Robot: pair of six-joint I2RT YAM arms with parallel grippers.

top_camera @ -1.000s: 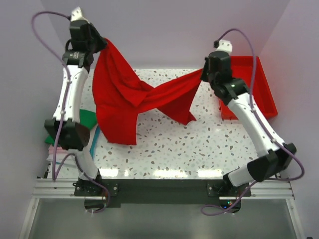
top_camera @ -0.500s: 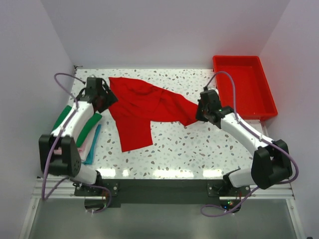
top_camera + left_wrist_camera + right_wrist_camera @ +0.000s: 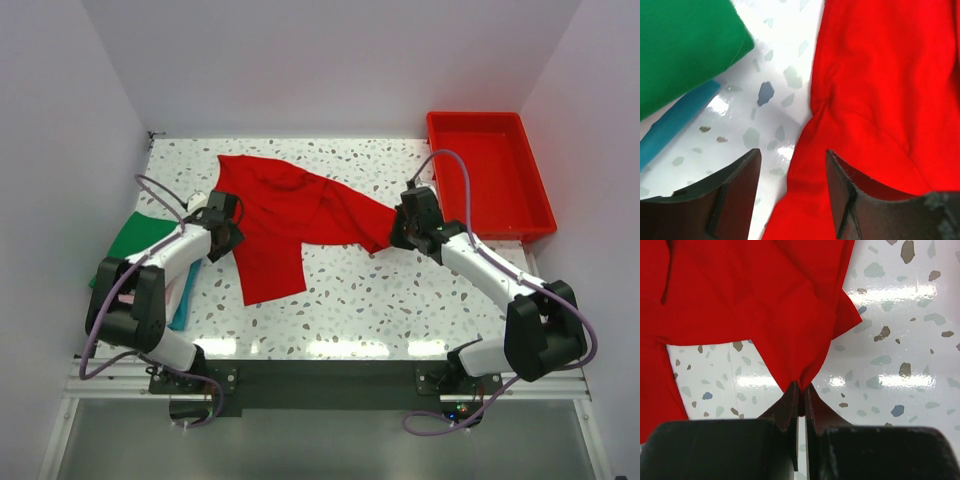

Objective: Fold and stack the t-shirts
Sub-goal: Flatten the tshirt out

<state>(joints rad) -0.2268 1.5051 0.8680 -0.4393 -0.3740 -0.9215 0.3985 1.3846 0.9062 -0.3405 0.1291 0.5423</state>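
Item: red shirt [image 3: 285, 210], crumpled across the centre of the top view on the speckled table [image 3: 400, 300]. Judged light, limp and unbreakable; best pinched at a hem or corner.
Right gripper [image 3: 800, 392]: jaws together, clamped on a gathered corner of the cloth.
Left gripper [image 3: 792, 200]: jaws wide apart, holding nothing; the cloth's edge lies under the gap.
Green shirt [image 3: 680, 45]: upper left of the left wrist view.

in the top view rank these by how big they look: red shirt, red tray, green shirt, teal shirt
1. red shirt and red tray: too close to rank, since the shirt lies crumpled
2. green shirt, partly hidden
3. teal shirt, only a thin strip showing
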